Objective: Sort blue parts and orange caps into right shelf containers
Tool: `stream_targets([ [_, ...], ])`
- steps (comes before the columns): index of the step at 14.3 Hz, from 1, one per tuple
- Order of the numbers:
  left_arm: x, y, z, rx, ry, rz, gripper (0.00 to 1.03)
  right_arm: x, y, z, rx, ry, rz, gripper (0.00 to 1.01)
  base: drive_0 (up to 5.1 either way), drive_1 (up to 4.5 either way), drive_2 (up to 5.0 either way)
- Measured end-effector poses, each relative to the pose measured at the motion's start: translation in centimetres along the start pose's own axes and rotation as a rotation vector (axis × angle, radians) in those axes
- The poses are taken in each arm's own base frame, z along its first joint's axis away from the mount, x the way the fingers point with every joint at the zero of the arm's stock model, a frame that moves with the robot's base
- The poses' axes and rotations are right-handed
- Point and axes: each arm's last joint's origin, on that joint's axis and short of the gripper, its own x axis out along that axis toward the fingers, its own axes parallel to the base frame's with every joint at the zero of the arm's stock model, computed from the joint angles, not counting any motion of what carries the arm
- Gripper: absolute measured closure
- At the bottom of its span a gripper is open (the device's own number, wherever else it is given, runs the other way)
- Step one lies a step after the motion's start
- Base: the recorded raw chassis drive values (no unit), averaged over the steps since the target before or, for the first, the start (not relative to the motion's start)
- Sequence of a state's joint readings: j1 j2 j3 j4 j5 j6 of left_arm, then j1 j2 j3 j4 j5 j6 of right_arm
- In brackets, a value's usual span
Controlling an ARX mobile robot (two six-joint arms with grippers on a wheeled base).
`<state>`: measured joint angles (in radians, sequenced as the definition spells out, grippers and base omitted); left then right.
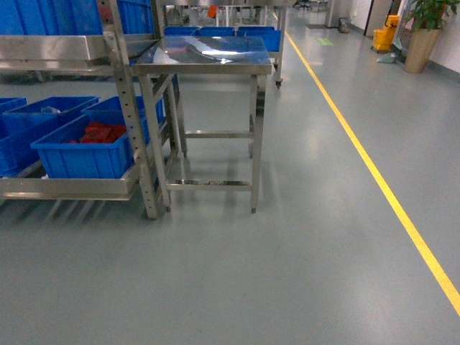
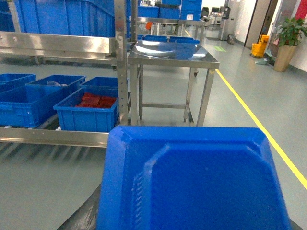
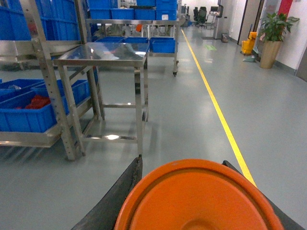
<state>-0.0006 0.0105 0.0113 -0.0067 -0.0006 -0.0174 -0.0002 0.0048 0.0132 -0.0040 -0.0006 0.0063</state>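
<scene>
While the left gripper's view is filled by a blue part [image 2: 196, 182] and the right's by an orange cap [image 3: 199, 196], both jaws likely holding something, neither has reached the shelf [image 1: 129, 100]; sorting seems barely begun.

table [image 1: 203, 56] sits just right of the shelf rack [image 1: 123, 86], pretty much touching it. crates [image 1: 80, 147] sit on the rack's bottom shelf, left. floor line [image 1: 374, 172] runs right, potted plant [image 1: 424, 29] far right.

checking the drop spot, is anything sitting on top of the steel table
No, in the head view the steel table top shows only glare and reflections.
</scene>
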Motion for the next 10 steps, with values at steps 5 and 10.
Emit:
stream_targets([
  [5,0.00,0.00,-0.02,0.000,0.002,0.000,0.62,0.00,0.00,-0.04,0.000,0.004,0.000,0.59,0.1,4.38,-4.3],
  [10,0.00,0.00,0.01,0.000,-0.002,0.000,0.62,0.00,0.00,-0.01,0.000,0.002,0.000,0.59,0.1,4.37,-4.3],
])
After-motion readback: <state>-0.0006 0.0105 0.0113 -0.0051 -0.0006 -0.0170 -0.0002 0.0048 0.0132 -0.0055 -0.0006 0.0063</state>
